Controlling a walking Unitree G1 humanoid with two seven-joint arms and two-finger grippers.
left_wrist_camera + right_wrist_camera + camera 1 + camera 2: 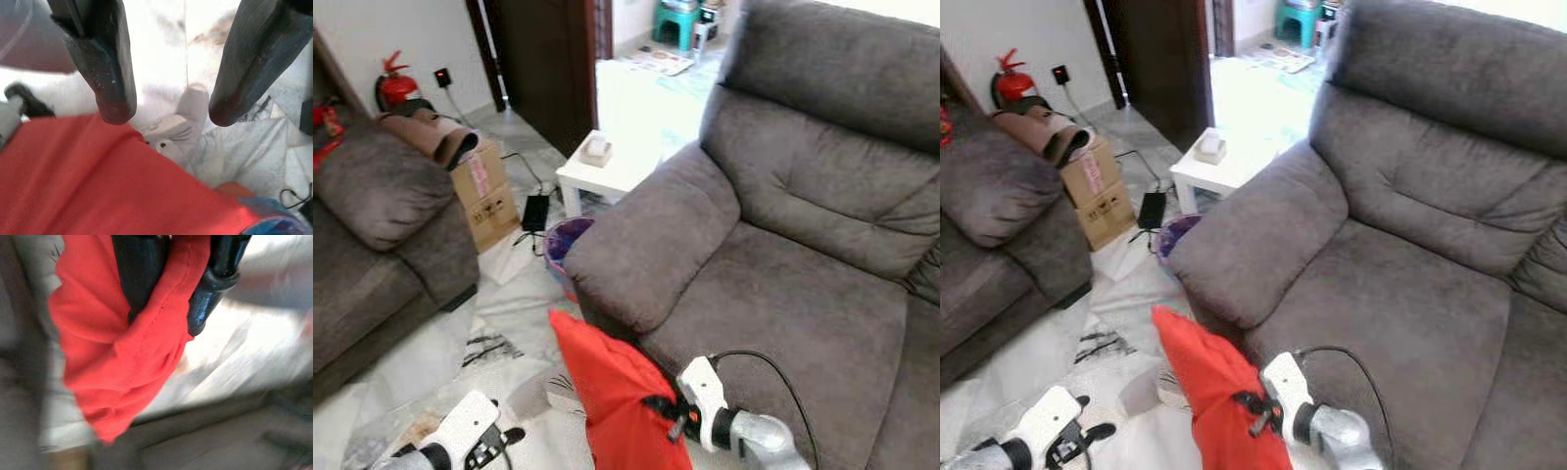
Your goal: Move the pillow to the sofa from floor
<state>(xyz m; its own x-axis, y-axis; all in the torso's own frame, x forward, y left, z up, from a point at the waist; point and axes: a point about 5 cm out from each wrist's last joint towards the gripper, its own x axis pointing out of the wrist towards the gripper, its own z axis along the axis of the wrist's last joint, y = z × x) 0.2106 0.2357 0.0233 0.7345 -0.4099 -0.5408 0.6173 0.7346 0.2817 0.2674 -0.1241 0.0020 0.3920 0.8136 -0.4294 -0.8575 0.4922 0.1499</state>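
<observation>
A red pillow hangs upright off the floor just in front of the grey sofa, near its left armrest. My right gripper is shut on the pillow's edge, and the red cloth is pinched between its black fingers. My left gripper is low at the left over the floor, open, with nothing between its fingers; the pillow lies just beyond its tips.
A second grey sofa stands at the left with a cardboard box beside it. A white side table, a purple bin, cables, plastic wrap and a white slipper lie between the sofas. A fire extinguisher stands by the wall.
</observation>
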